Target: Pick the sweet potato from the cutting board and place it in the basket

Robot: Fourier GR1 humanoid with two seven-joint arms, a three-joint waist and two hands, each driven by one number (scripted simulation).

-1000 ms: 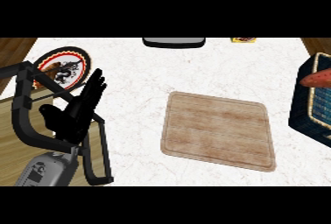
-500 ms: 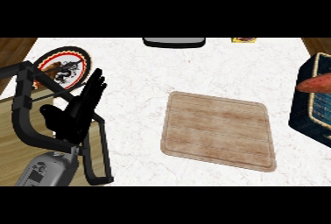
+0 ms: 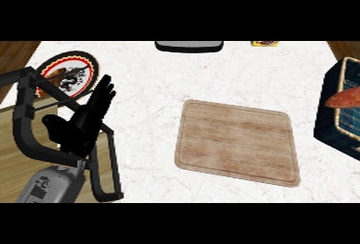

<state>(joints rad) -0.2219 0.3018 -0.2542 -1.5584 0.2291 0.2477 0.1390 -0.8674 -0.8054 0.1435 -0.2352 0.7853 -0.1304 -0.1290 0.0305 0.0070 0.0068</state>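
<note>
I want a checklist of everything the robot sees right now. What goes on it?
Surface: white marble counter, wood flooring past its corners.
Job's things: cutting board bare; sweet potato at the right edge, over the dark basket.
Clutter: round plate with red rim, upper left; dark tray and a small yellow item at the far edge.
Hands: left hand open, resting at left, fingers up; right hand not in view.
Cables: nothing seen.
Surroundings: black chair frame at left.

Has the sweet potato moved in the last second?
Yes. The sweet potato has shifted slightly left and down against the basket rim; it now hangs across the rim's near-left edge, at the view's right border.
</note>
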